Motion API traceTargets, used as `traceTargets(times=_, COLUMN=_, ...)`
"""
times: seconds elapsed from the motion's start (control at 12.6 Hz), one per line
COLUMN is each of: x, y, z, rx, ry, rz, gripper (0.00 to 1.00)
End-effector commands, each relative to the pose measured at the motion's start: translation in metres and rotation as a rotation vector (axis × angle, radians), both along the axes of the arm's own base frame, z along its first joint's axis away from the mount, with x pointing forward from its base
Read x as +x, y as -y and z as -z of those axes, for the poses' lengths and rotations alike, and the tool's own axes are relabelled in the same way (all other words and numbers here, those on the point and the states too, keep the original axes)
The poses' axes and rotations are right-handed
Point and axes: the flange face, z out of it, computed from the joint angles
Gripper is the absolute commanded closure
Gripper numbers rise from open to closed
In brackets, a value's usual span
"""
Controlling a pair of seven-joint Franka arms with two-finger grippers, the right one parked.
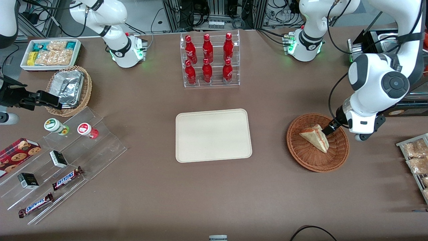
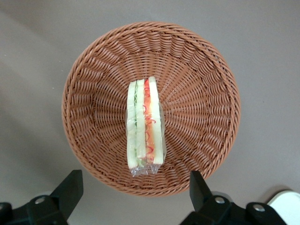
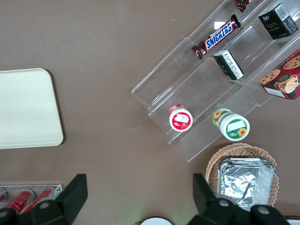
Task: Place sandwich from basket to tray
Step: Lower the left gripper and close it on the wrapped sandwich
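Left wrist view shows the gripper (image 2: 136,187) above the basket (image 2: 206,89), jaws spread wide and holding nothing, one finger on each flank of the sandwich (image 2: 145,126). That wedge lies in the basket, well apart from the bare tray (image 1: 213,135) on the bench (image 1: 214,194).
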Motion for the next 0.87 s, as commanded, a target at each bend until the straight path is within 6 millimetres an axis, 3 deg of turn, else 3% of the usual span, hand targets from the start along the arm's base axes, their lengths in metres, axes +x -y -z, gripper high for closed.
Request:
traceTargets(times=0.0, x=-0.008, y=0.003, z=0.018, rx=-0.013, ry=0.034, rz=-0.058, gripper=0.0)
traceTargets(times=0.79, x=-0.002, y=0.013, z=0.079, rx=-0.023, ry=0.054, rz=-0.144, gripper=0.0)
